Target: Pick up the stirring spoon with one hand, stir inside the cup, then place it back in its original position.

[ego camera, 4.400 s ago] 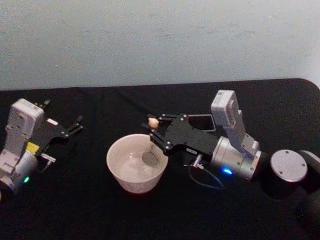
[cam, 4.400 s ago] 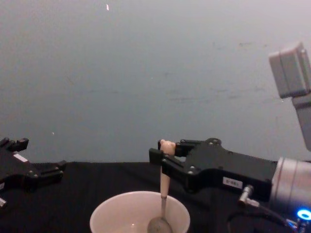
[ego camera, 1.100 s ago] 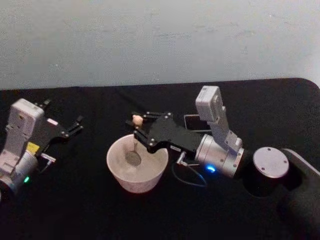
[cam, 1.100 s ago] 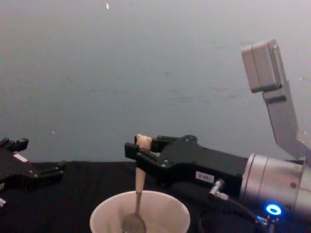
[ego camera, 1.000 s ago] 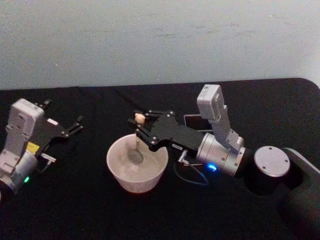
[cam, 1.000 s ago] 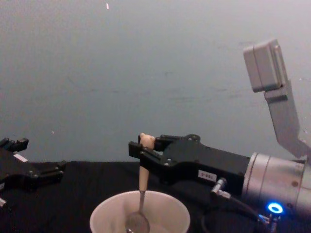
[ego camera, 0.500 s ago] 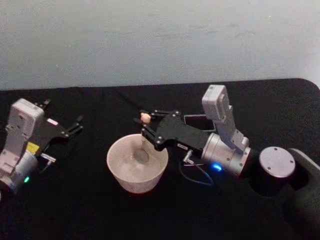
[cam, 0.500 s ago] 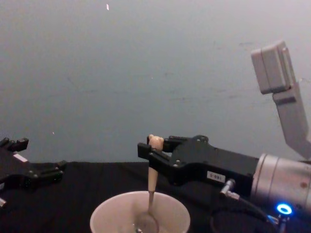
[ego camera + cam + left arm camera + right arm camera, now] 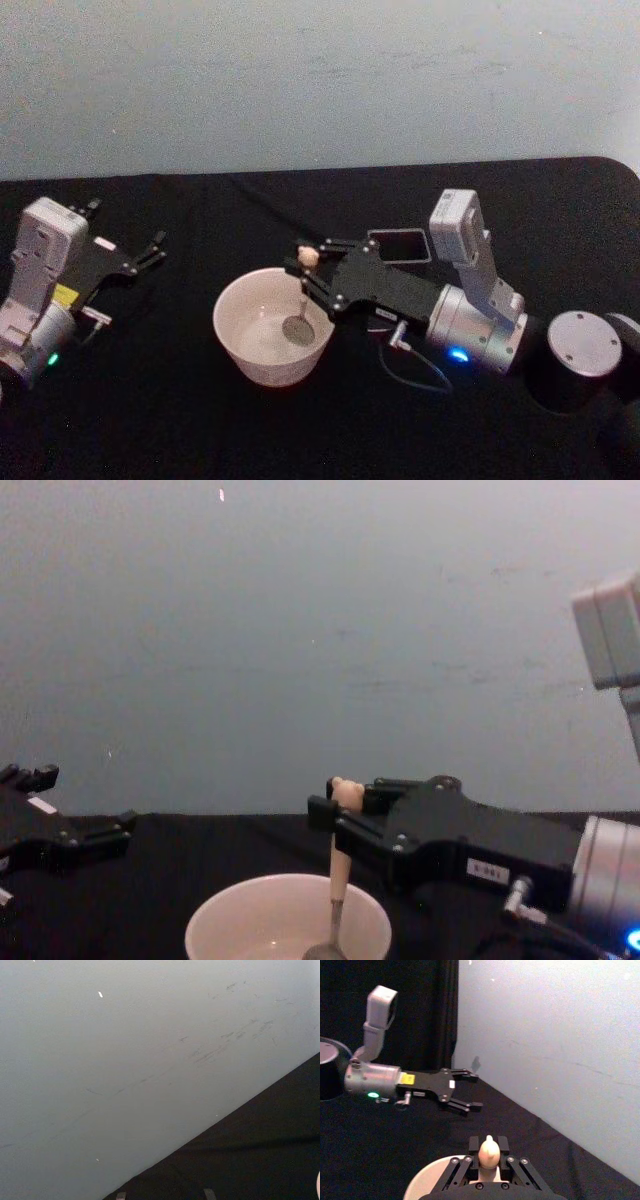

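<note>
Since half a second ago your right tool [image 9: 305,262] has swung back toward the robot's right, carrying the stirring spoon [image 9: 303,295] so that its silvery bowl now sits low in the right part of the cup [image 9: 265,370]. The tool is closed on the top of the handle, just under the little bear head, and the spoon hangs nearly upright. Your left tool [image 9: 125,223] is parked, fingers spread and empty, well apart on the left of the table [image 9: 200,430].

Watch the wall of the cup. The spoon's bowl is close to it, and one more sweep the same way would probably press against it. The cup looks light and thin-rimmed, so it could slide or tip on the black surface.

The grip is the second worry. You hold a slim, smooth, tapering cream handle by a short length at the very top, so a knock at the bowl end may swing it between the fingers.

The original position [image 9: 399,232], a rectangular holder with a thin light grey rim and a wide mouth, stands just behind the tool. A tilted spoon may catch its edge on the way back.

The cup is wide, round and glossy cream-white; the table looks matte and cloth-like.
</note>
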Controlling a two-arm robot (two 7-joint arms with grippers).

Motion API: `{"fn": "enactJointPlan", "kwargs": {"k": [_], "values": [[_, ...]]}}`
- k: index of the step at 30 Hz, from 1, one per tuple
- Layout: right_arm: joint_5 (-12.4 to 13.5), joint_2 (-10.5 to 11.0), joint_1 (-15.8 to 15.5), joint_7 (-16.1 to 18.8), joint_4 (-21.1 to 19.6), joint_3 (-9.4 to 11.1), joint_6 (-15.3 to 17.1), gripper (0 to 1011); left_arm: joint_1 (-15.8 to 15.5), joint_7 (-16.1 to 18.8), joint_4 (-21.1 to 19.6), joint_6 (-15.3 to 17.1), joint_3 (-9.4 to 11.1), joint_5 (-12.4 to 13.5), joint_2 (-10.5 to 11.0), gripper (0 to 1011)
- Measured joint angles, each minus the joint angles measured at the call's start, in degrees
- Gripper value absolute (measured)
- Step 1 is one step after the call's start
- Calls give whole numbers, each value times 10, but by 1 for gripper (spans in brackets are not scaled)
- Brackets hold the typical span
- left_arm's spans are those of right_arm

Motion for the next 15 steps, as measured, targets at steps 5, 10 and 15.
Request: {"fn": "enactJointPlan", "kwargs": {"k": [5, 10, 15], "values": [[8, 10, -14, 10, -22, -4, 5, 212, 0, 0, 0, 0, 0, 0, 0, 1001], [15, 12, -20, 19, -34, -13, 9, 213, 0, 0, 0, 0, 0, 0, 0, 1001], [19, 1, -11, 23, -27, -25, 10, 212, 0, 0, 0, 0, 0, 0, 0, 1001]]}}
